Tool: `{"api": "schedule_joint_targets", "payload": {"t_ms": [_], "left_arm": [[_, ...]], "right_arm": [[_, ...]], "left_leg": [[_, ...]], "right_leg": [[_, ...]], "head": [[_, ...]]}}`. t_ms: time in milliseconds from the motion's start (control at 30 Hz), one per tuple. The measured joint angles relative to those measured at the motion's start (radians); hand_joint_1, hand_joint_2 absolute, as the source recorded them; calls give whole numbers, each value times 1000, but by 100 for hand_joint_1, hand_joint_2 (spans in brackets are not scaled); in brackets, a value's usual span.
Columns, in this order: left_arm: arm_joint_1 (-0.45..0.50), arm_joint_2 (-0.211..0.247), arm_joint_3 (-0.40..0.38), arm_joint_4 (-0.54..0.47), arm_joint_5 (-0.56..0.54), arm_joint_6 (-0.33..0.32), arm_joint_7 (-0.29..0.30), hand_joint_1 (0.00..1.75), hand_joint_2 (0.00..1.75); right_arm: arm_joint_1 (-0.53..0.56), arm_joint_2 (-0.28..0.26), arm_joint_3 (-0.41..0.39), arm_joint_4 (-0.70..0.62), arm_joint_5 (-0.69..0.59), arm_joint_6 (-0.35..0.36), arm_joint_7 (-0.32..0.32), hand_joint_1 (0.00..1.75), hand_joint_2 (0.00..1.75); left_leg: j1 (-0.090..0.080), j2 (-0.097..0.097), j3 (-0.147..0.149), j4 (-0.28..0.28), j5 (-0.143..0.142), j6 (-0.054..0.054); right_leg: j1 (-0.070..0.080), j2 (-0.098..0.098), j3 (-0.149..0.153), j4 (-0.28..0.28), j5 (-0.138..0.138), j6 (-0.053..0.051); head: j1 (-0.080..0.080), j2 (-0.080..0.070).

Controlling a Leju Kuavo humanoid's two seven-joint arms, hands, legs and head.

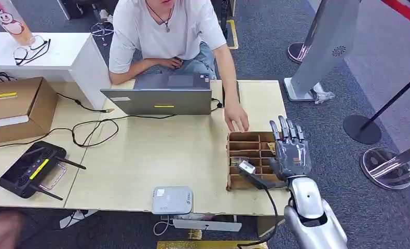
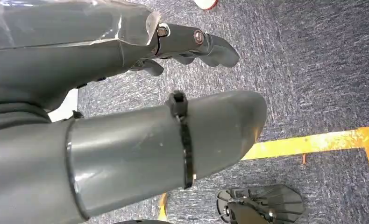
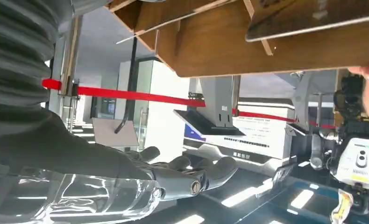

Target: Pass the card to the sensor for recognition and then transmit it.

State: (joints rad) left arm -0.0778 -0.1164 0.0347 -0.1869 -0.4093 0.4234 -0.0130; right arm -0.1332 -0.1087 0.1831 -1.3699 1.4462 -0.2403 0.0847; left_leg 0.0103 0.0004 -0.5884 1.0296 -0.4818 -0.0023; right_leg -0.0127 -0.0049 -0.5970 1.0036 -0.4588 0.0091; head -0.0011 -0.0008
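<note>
A wooden box of small compartments (image 1: 244, 138) stands at the table's right end, with a card (image 1: 244, 166) lying tilted in its near part. My right hand (image 1: 289, 150) hovers over the box's right side, fingers straight and apart, holding nothing; its thumb reaches toward the card. From the right wrist, the box (image 3: 210, 42) and a card (image 3: 313, 18) are close beside the outstretched hand (image 3: 126, 182). The white sensor (image 1: 172, 199) sits at the table's near edge. My left hand (image 2: 103, 60) hangs over grey carpet, fingers loosely extended and empty.
A person sits behind a grey laptop (image 1: 164, 98), one hand (image 1: 237, 120) resting on the table at the box's far edge. A black router (image 1: 31, 168), a cardboard box (image 1: 16, 106) and cables lie to the left. Barrier posts (image 1: 364, 127) stand on the right.
</note>
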Motion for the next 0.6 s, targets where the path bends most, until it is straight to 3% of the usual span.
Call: {"api": "schedule_joint_targets", "payload": {"t_ms": [300, 600], "left_arm": [[0, 0, 1, 0, 0, 0, -2, 0, 0], [0, 0, 1, 0, -8, -2, -7, 0, 0]], "right_arm": [[46, -1, 10, -94, 0, 4, -12, 0, 175], [84, -2, 59, -167, -27, 77, -66, 0, 175]], "left_leg": [[0, 0, 0, 0, 0, 0], [0, 0, 0, 0, 0, 0]], "right_leg": [[0, 0, 0, 0, 0, 0], [0, 0, 0, 0, 0, 0]], "head": [[0, 0], [0, 0]]}}
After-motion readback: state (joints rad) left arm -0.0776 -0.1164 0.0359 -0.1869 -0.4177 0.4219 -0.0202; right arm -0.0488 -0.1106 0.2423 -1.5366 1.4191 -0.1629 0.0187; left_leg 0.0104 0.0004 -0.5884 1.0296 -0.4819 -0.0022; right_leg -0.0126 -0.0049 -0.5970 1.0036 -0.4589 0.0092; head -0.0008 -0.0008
